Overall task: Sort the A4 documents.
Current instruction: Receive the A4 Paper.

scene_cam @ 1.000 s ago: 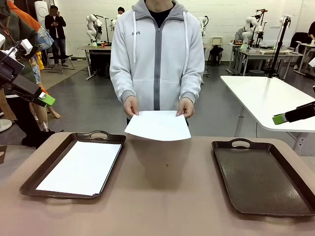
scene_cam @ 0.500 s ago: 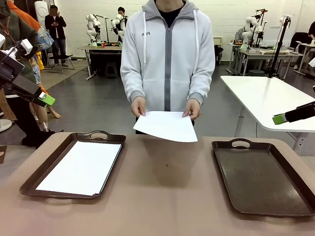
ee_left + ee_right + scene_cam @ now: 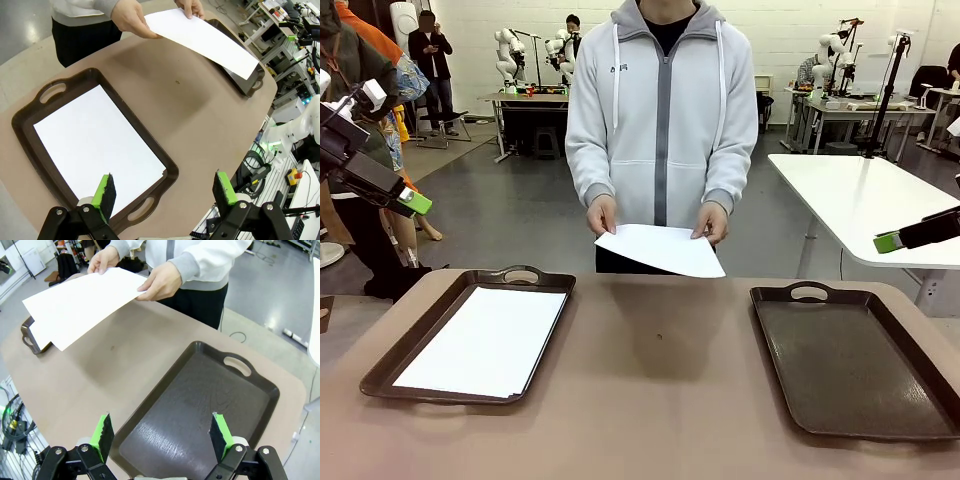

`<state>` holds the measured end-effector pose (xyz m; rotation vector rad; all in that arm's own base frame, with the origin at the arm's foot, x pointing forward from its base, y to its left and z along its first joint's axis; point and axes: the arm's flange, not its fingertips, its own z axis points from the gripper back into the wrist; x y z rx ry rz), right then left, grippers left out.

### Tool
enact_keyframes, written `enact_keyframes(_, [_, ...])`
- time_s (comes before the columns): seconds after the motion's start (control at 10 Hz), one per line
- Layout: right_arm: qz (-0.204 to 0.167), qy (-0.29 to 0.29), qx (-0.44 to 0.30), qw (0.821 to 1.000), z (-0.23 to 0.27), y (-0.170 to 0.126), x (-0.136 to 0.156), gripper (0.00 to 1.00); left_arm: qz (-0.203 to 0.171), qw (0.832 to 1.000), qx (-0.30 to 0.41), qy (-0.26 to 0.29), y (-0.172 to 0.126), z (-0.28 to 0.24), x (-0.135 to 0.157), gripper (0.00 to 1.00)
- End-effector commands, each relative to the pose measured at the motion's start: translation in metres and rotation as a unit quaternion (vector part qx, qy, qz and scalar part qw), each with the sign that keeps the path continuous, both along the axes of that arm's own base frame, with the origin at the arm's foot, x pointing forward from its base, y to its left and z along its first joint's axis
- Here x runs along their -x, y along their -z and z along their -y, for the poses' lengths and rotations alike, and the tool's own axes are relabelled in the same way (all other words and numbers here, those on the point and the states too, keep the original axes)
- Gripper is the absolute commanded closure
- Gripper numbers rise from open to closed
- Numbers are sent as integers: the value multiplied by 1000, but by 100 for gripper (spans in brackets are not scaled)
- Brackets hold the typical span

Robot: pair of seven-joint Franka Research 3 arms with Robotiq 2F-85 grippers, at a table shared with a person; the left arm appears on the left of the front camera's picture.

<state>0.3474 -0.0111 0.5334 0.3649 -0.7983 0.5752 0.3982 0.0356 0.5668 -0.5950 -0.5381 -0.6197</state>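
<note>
On the left of the counter [image 3: 650, 380] we keep our left claw [image 3: 165, 192] raised with its jaws spread wide and gripping nothing; it hangs over the near end of the left tray [image 3: 390, 370], where a stack of paper [image 3: 485, 340] lies flat, its long side running along the tray. Moving to the middle, the person at the far edge holds one loose sheet [image 3: 660, 250] in the air with both hands [image 3: 602, 213], above the counter and clear of both trays. This sheet is the one that matters: it lies across the counter from both claws, its long side running roughly front to back, its near edge pointing toward us and free of fingers. It sits about midway, so we judge neither arm clearly nearer. On the right, the right tray [image 3: 860, 370] is bare, and our right claw [image 3: 162, 435] hovers above its near end, jaws also spread and holding nothing.
</note>
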Motion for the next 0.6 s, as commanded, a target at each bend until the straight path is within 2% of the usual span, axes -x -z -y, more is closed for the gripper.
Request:
enact_keyframes(0.0, [-1,-2,-4,1000,-1,2,-1,0,-1,1000,1,2,0,0,1,0])
enact_keyframes(0.5, [-1,-2,-4,1000,-1,2,-1,0,-1,1000,1,2,0,0,1,0])
